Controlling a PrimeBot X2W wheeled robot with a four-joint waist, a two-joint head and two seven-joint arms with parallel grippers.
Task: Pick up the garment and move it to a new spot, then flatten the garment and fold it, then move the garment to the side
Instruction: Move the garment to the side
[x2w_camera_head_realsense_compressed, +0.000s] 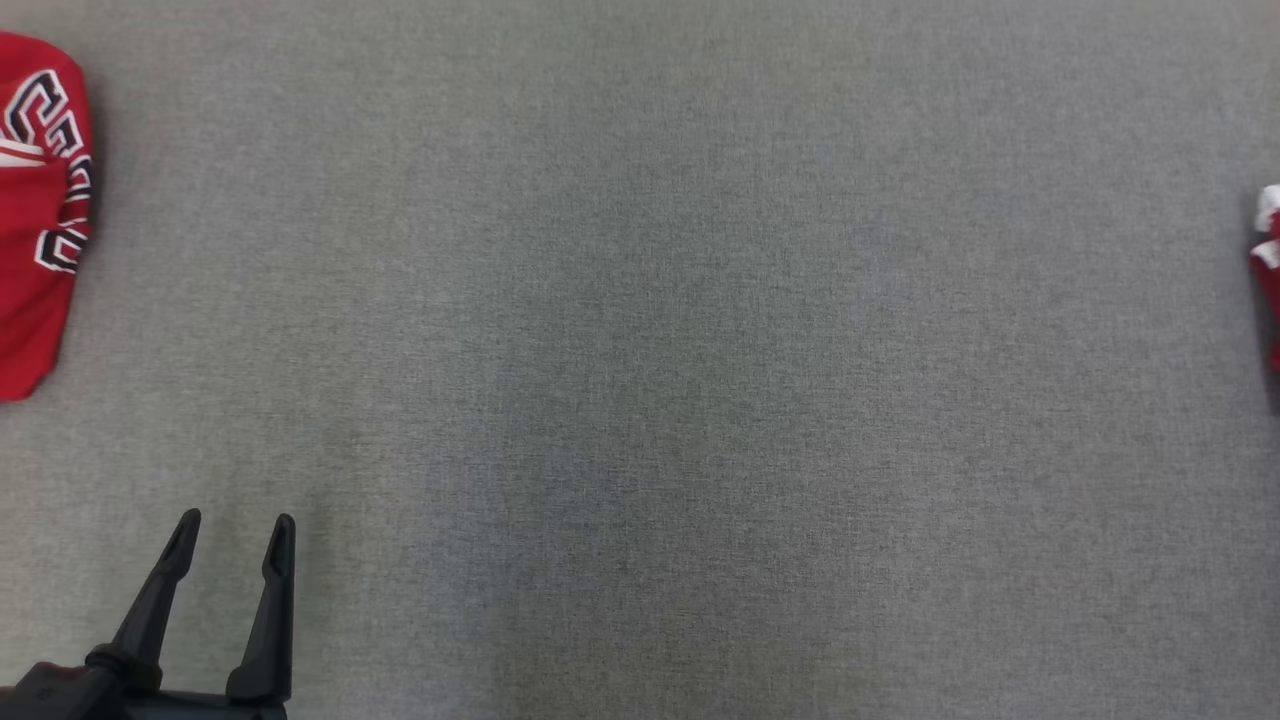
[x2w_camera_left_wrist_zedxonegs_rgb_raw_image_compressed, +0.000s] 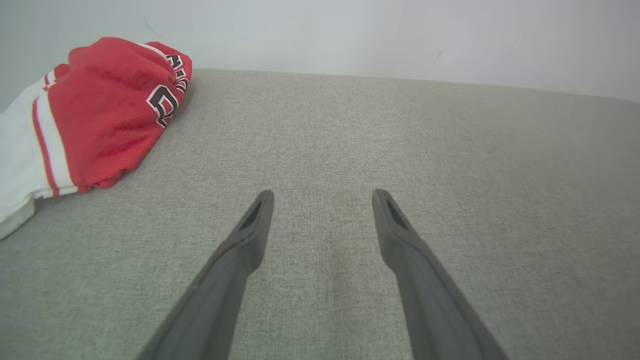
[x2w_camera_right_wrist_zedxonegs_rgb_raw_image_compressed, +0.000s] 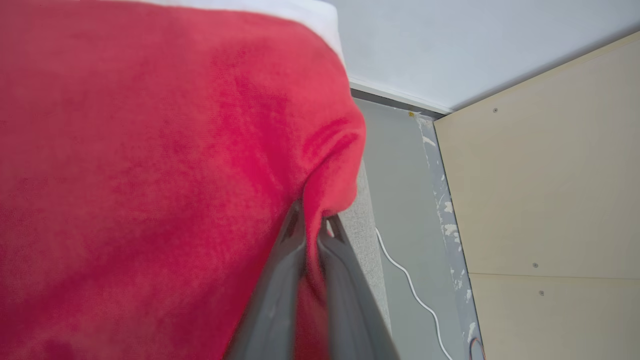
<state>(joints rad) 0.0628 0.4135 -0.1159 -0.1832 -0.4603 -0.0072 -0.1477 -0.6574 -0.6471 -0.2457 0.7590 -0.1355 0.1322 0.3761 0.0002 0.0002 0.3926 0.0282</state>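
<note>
Clamps fold of red garment (x2w_camera_right_wrist_zedxonegs_rgb_raw_image_compressed: 150, 175) in right gripper (x2w_camera_right_wrist_zedxonegs_rgb_raw_image_compressed: 315, 222) at far right edge of tabletop (x2w_camera_head_realsense_compressed: 640, 350); holds left gripper (x2w_camera_head_realsense_compressed: 238, 525) spread, empty, well apart leftward.

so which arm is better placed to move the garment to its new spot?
Right. The right gripper is shut on a fold of the red garment; the left gripper hangs open over bare table.

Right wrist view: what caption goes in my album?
Right end effector shut on a fold of the soft red fabric garment.
</note>
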